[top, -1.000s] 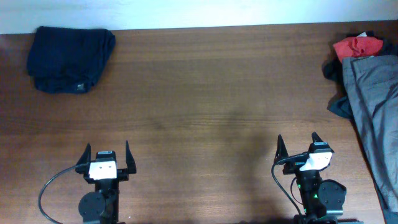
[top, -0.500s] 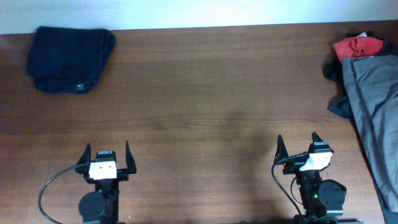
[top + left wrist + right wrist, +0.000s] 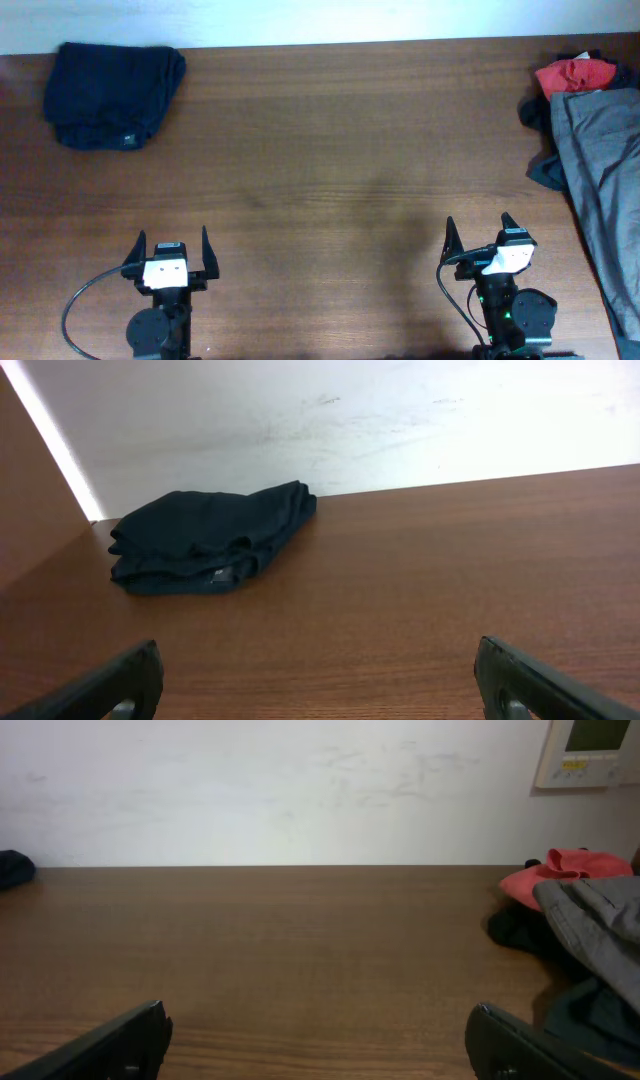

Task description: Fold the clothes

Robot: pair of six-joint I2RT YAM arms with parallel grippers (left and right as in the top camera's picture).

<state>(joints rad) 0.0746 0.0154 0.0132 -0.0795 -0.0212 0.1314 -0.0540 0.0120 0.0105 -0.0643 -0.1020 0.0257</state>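
A folded dark navy garment [image 3: 112,94] with a small white label lies at the table's far left corner; it also shows in the left wrist view [image 3: 205,540]. A pile of clothes sits at the right edge: a grey garment [image 3: 605,170] with a red one [image 3: 575,73] behind it, also in the right wrist view, grey [image 3: 595,925] and red [image 3: 555,872]. My left gripper [image 3: 171,250] is open and empty near the front edge, far from the navy garment. My right gripper [image 3: 477,236] is open and empty, left of the grey garment.
The brown wooden table [image 3: 340,150] runs to a white wall at the back. A dark garment [image 3: 545,170] pokes out from under the grey one. A white wall panel [image 3: 590,750] hangs at the upper right in the right wrist view.
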